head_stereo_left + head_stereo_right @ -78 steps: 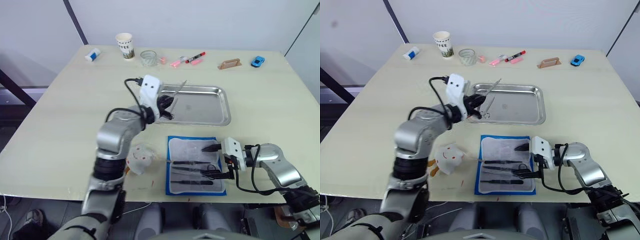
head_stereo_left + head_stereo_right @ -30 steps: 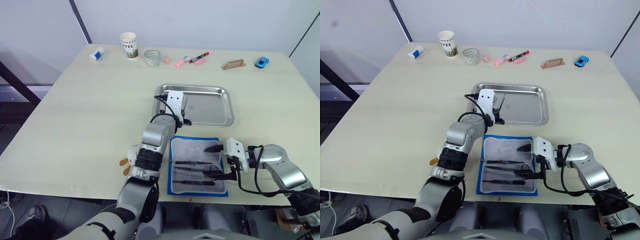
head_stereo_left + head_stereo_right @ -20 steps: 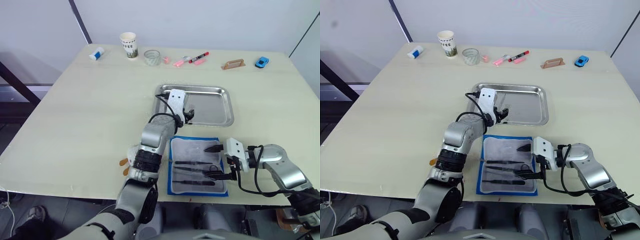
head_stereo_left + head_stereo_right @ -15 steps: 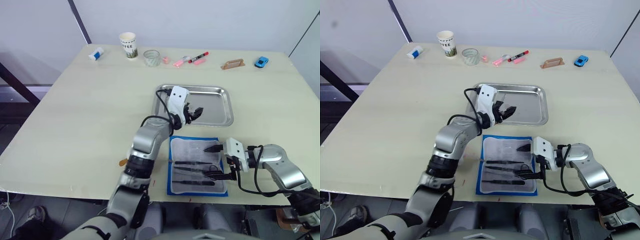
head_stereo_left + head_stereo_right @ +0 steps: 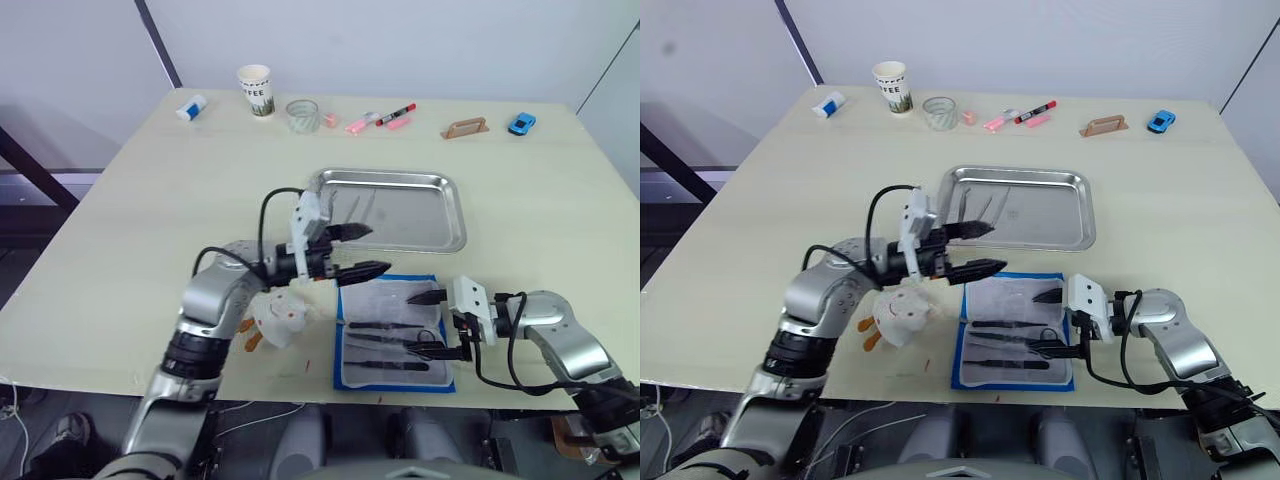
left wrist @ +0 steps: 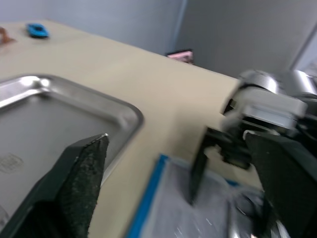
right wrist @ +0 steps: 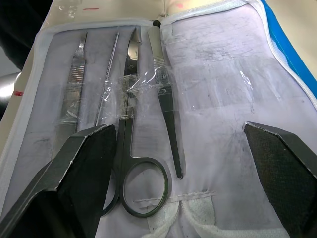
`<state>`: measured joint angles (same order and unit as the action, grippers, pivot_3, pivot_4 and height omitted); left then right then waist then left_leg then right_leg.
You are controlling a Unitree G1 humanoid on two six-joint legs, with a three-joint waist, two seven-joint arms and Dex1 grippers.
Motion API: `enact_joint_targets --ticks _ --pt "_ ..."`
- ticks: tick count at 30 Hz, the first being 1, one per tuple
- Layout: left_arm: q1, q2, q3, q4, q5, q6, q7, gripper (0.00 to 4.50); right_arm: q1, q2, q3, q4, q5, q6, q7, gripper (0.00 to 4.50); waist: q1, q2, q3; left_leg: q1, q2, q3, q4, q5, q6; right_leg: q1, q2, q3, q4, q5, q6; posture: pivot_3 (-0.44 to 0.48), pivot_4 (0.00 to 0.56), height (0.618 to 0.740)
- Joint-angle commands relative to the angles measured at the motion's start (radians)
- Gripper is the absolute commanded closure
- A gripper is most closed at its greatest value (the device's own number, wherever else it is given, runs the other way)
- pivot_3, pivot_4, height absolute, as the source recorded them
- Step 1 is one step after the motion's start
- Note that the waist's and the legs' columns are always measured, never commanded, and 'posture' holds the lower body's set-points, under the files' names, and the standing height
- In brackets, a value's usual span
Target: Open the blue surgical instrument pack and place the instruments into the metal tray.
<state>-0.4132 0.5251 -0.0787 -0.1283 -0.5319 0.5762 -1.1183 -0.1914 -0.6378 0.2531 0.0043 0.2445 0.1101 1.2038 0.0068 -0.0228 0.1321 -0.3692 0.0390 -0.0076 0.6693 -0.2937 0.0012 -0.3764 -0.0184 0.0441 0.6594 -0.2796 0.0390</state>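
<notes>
A pale wooden bench [image 5: 150, 200] carries everything. The metal tray [image 5: 443, 192] lies at its middle, with three slim silvery instruments [image 5: 352, 210] resting in the tray's left part. Just in front of the tray, toward the robot, the blue surgical instrument pack [image 5: 392, 322] lies open and flat, its whitish clear insert facing up. The instruments [image 7: 131, 99] lie side by side on that insert: ring-handled scissors, tweezers and thin probes. The left tool [image 5: 352, 250] hovers at the tray's front left corner, its two black fingers spread wide and holding nothing. The right tool [image 5: 428, 322] sits over the pack's right edge, in front of the tray, its fingers also spread apart and empty. A white plush toy [image 5: 278, 316] lies left of the pack.
</notes>
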Motion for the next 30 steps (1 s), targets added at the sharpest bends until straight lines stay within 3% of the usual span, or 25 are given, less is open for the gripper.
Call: enact_joint_targets --ticks 1,5,14,21,30 --pt "0.053 0.077 0.059 -0.054 -0.042 -0.057 -0.107 0.07 0.037 -0.008 0.016 0.047 -0.03 0.014 -0.004 0.0 0.002 0.001 0.0 0.0 0.0 0.0 0.0 0.0 0.0 0.0 0.0 0.0 0.0 0.0 0.0 0.0 0.15 0.74" --pt "0.146 0.205 0.111 -0.049 -0.065 -0.094 -0.236 0.07 0.048 -0.013 0.007 0.049 -0.023 0.002 0.002 0.0 0.003 0.002 0.002 0.0 0.0 0.0 0.0 0.0 0.0 0.0 0.0 0.0 0.0 0.0 0.0 0.0 0.15 0.74" --pt "0.267 0.358 0.192 0.035 -0.045 -0.222 -0.394 0.07 0.061 -0.028 -0.006 0.062 -0.018 -0.016 0.023 0.0 0.007 0.004 0.004 0.0 0.001 0.001 -0.001 0.0 0.0 0.0 0.0 0.0 -0.001 0.0 -0.001 0.0 0.15 0.74" --pt "0.238 0.347 0.155 -0.039 -0.01 -0.245 -0.327 0.07 0.068 -0.035 -0.012 0.061 -0.014 -0.025 0.024 0.0 0.009 0.003 0.004 0.0 0.001 0.001 0.0 0.0 0.001 0.0 -0.001 -0.001 -0.001 -0.002 -0.003 0.0 0.15 0.74" --pt "0.089 0.25 -0.076 -0.141 0.116 -0.125 -0.156 0.07 0.066 -0.033 -0.011 0.048 -0.015 -0.02 0.015 0.0 0.008 0.003 0.004 -0.001 0.0 0.001 0.0 0.0 0.001 0.0 0.0 0.0 -0.001 0.0 0.0 0.0 0.15 0.74"
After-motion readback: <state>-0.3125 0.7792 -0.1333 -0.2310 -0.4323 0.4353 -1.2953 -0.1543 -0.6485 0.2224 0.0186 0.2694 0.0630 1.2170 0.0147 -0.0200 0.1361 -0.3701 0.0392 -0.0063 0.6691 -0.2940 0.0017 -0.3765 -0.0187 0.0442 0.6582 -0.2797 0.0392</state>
